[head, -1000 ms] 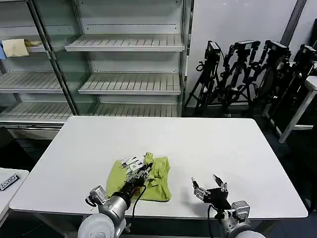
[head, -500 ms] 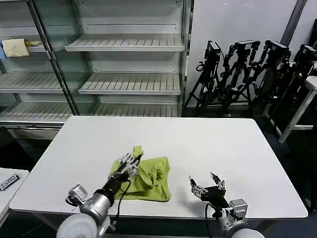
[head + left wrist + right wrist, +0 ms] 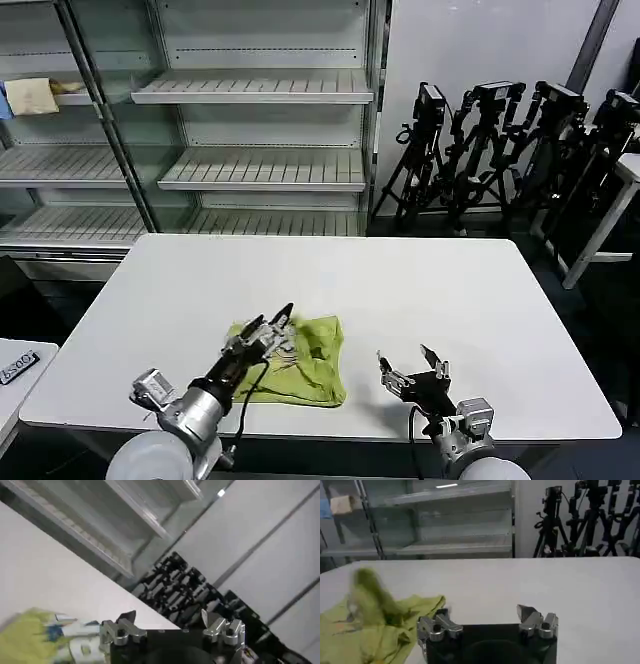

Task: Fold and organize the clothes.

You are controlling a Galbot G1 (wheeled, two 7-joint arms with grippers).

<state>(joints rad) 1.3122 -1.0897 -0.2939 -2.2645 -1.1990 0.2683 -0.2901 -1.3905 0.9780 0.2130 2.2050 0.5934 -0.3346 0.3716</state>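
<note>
Head view, crumpled lime T-shirt [image 3: 305,355], left claw [image 3: 265,328] apart above, right claw [image 3: 412,372] apart.

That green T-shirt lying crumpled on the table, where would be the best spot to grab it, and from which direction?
Probably the T-shirt is best pinched at its far right corner, which lies flat and free on the table, coming down from above. The left gripper hangs open over the bunched left side; the right gripper waits open beside the shirt.

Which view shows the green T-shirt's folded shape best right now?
The head view: the T-shirt lies bunched on the table, most of its outline visible, left gripper over it. The right wrist view catches one side; the left wrist view, a blurred corner.
</note>
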